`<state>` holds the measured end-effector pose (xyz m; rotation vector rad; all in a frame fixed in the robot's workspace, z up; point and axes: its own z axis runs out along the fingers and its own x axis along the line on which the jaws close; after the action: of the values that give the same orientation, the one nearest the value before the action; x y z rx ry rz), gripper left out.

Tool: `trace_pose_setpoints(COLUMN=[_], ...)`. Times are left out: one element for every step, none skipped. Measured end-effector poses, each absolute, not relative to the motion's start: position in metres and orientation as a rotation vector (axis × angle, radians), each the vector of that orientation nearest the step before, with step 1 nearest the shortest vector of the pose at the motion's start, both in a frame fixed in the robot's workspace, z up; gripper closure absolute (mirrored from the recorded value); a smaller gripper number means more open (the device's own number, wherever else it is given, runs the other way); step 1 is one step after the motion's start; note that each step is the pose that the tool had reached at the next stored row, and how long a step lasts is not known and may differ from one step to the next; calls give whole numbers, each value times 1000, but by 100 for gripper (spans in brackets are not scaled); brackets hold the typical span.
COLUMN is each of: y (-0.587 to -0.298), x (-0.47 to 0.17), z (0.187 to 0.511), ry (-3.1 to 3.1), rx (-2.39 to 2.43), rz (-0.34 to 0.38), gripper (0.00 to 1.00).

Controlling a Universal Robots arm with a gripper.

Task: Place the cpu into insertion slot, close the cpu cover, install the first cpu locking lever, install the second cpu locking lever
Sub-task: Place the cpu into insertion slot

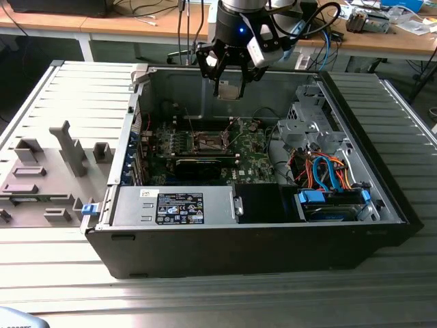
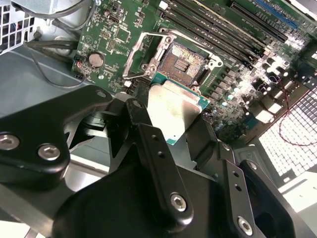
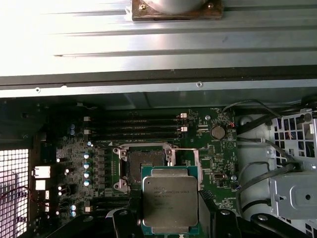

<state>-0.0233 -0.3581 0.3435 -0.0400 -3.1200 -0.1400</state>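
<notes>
Cluttered benches (image 1: 136, 26) stand behind the open computer case (image 1: 239, 253). My gripper (image 1: 229, 85) clamps the cpu (image 3: 171, 201) by its edges, high above the motherboard (image 3: 218, 161). Placing is the step in hand: the insertion slot (image 3: 146, 161) lies bare at six o'clock of the cpu in the exterior view, its cpu cover (image 2: 134, 54) apparently swung open. Seating calls for squared edges and a level descent.

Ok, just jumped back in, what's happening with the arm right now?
The pincer holds the cpu above the open computer case, over the green circuit board. The insertion slot below lies uncovered and empty, its dark centre showing. The cpu is not yet seated.
</notes>
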Motion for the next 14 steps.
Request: trace_pose_setpoints(y=[-358,-358,-358,-358,-358,-358,-358,-358,-358,-358,-358,-358,-358,-358], x=[-23,-23,-23,-23,-23,-23,-23,-23,-23,-23,-23,-23,-23,-23], z=[343,343,343,343,342,342,342,341,341,341,341,341,341,340], ry=[-3120,-3120,-3120,-3120,-3120,-3120,-3120,-3120,-3120,-3120,-3120,-3120,-3120,-3120], rx=[-40,-40,-40,-40,-40,-40,-40,-40,-40,-40,-40,-40,-40,-40], rz=[-140,-140,-140,-140,-140,-140,-140,-140,-140,-140,-140,-140,-140,-140], gripper=[46,46,46,46,46,46,46,46,46,46,46,46,46,46])
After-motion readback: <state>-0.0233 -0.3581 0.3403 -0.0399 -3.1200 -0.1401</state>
